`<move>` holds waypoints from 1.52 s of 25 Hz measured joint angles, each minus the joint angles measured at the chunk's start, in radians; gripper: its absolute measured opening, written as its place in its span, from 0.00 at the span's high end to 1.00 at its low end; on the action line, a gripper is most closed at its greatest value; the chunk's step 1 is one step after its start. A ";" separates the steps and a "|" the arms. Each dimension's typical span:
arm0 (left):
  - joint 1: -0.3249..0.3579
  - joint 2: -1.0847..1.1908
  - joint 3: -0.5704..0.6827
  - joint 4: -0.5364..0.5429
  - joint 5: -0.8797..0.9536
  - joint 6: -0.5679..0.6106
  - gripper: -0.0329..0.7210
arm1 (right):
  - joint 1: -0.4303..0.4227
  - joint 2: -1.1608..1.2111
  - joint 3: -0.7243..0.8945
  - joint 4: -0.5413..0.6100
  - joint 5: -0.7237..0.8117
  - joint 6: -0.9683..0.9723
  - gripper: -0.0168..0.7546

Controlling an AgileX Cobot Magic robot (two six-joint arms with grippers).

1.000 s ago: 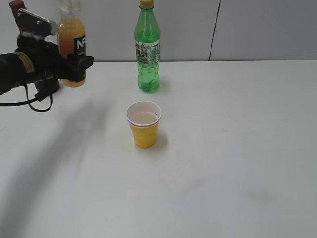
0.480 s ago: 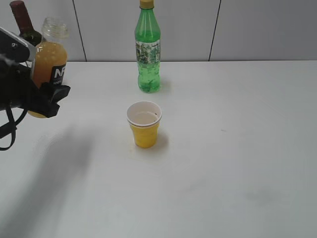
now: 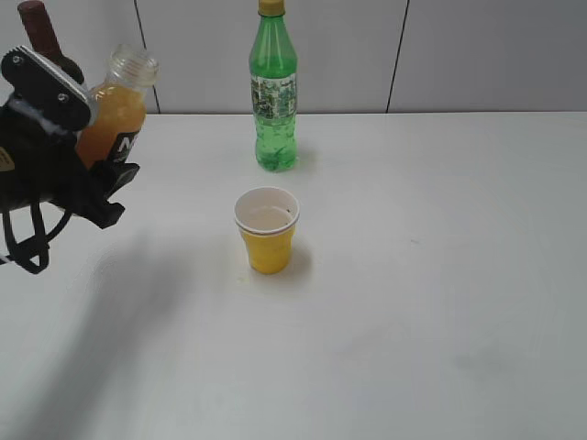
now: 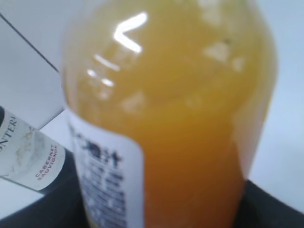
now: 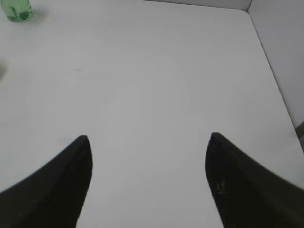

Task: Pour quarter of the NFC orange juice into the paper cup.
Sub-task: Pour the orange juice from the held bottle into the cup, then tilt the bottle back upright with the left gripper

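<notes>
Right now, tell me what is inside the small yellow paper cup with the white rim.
The yellow paper cup shows a white inner wall and a pale bottom, with no orange juice visible. A dark speck sits near the rim. The near inner wall is hidden.

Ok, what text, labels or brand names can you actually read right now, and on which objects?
"N": white letter, rest hidden, on the dark label of the small clear orange juice bottle held by the left gripper.
"CABERNET SAUVIGNON", above it "...NTERA" cut off: dark wine bottle's white label.
Juice bottle's white back label: blurred, unreadable.
Tall green plastic bottle's label: too small.
</notes>
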 joint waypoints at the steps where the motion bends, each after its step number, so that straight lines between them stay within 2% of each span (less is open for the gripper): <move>1: -0.010 0.001 0.000 -0.054 -0.002 0.060 0.37 | 0.000 0.000 0.000 0.000 0.000 0.000 0.21; 9: -0.134 0.052 -0.003 -0.438 -0.072 0.559 0.37 | 0.000 0.000 0.000 0.000 0.000 0.000 0.21; 12: -0.162 0.074 -0.026 -0.582 -0.081 0.704 0.37 | 0.000 0.000 0.000 0.000 0.000 0.000 0.21; 14: -0.177 0.091 -0.051 -0.637 -0.097 0.771 0.37 | 0.000 0.000 0.000 0.000 0.000 0.000 0.21; 20: -0.205 0.143 -0.080 -0.704 -0.152 0.956 0.37 | 0.000 0.000 0.000 0.000 0.000 0.000 0.21; 26: -0.218 0.188 -0.103 -0.817 -0.169 1.127 0.37 | 0.000 0.000 0.000 0.000 0.000 0.000 0.21; 31: -0.255 0.220 -0.123 -0.826 -0.210 1.161 0.37 | 0.000 0.000 0.000 0.000 0.000 0.000 0.21; 38: -0.271 0.261 -0.130 -0.830 -0.237 1.225 0.37 | 0.000 0.000 0.000 -0.002 0.000 0.000 0.21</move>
